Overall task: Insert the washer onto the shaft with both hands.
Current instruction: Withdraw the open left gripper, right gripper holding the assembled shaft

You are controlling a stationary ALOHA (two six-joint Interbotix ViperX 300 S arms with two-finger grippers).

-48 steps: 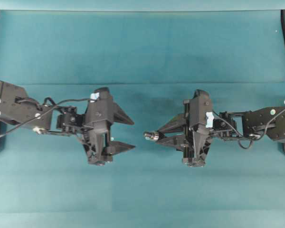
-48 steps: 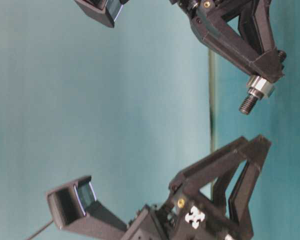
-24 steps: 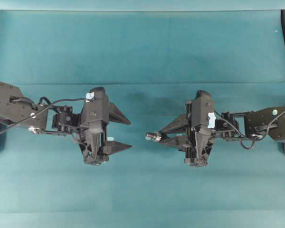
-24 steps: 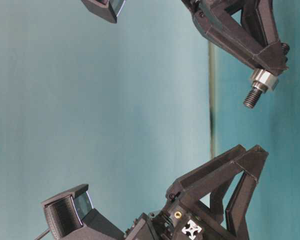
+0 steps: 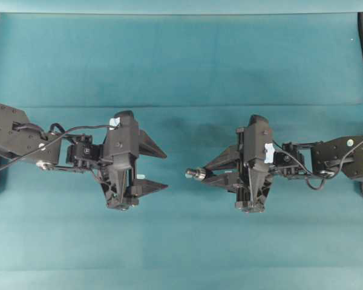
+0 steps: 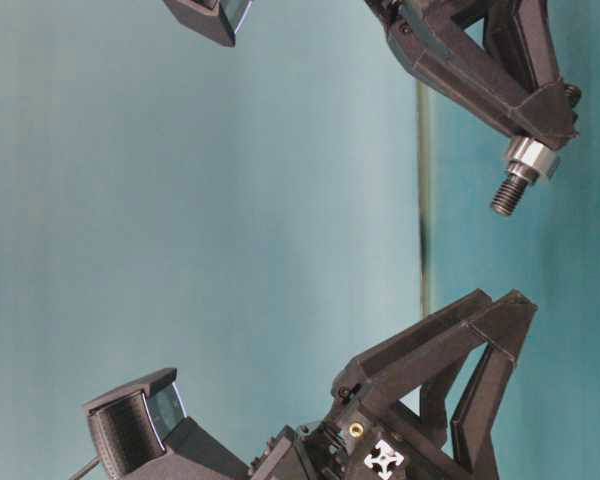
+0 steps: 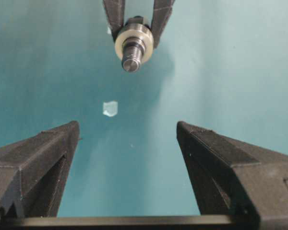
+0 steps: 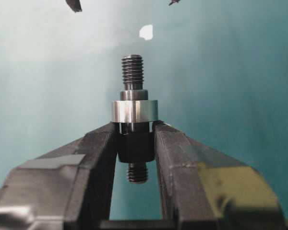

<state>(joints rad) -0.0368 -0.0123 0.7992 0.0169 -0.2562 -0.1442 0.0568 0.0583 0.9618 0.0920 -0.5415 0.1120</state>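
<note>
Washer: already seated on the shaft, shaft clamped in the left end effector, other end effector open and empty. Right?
Wrong arm. The shaft, with the washer already on it, is clamped in the right end effector, as the right wrist view shows. The left end effector is the open, empty one.

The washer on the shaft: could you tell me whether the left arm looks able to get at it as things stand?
Probably yes. The washer faces the open left end effector across bare cloth; the right end effector grips the shaft behind it.
</note>
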